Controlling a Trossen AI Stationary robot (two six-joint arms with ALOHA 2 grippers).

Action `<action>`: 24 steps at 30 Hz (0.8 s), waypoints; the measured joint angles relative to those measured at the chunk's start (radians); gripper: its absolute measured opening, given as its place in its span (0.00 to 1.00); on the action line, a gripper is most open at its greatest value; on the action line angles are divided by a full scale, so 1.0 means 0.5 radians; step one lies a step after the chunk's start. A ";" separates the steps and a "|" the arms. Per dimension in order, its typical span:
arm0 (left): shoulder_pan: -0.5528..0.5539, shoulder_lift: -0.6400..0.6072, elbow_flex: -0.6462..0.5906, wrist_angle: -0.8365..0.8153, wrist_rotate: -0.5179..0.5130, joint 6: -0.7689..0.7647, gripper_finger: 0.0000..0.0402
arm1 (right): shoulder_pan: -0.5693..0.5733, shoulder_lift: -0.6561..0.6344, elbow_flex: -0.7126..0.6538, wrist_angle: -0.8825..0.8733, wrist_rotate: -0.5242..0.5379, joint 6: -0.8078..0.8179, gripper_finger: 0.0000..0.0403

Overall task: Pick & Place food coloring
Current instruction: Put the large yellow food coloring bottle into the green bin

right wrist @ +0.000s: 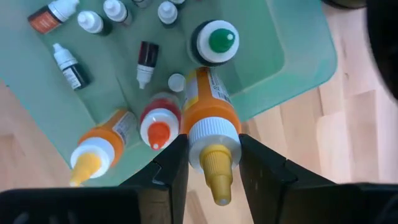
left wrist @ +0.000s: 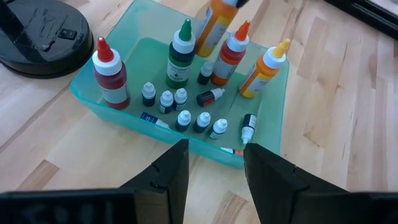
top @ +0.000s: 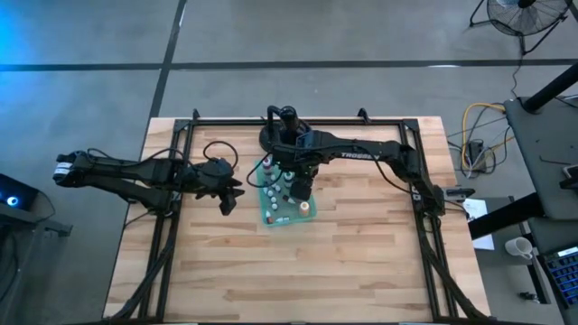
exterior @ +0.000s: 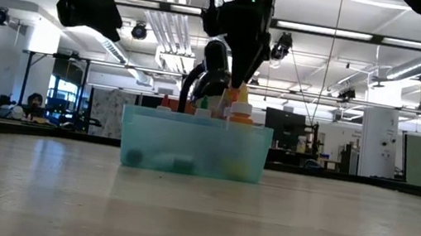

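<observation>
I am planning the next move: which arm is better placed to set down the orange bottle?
The right. Its gripper is shut on the orange bottle above the teal tray. The left gripper is open beside the tray, holding nothing.

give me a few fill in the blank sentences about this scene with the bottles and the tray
1. The right pincer is shut on an ____ bottle with a yellow tip, held over the teal tray.
2. The left pincer is ____ and holds nothing, on the left side of the tray.
3. The tall dark bottle standing in the tray has a ____ tip on its white cap.
4. The round black stand rests ____ the tray, on the wooden table.

Missing words: orange; open; green; outside
</observation>
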 joint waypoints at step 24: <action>0.000 0.000 0.000 0.045 -0.009 0.000 0.31 | -0.062 0.048 -0.186 0.163 -0.011 0.099 0.30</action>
